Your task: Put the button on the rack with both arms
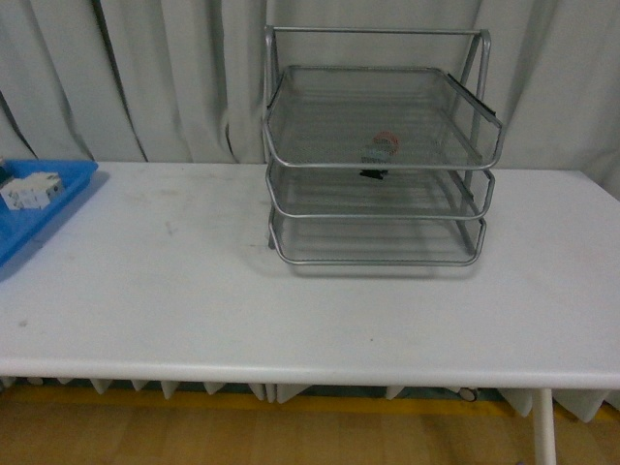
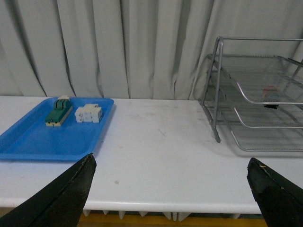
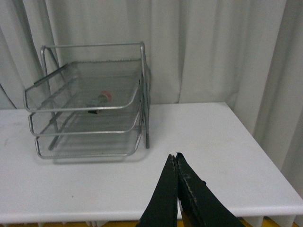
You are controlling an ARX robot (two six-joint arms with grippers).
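My left gripper (image 2: 170, 189) is wide open and my right gripper (image 3: 176, 163) is closed on nothing. The button (image 1: 382, 148) lies in the rack's (image 1: 378, 165) top tier, toward its back edge. I think any bump on the rack could roll it.

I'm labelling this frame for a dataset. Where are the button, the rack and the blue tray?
button (image 1: 385, 145), front view, on its red cap.
rack (image 1: 373, 33), front view, on the top frame bar.
blue tray (image 2: 35, 142), left wrist view, on its bare floor.
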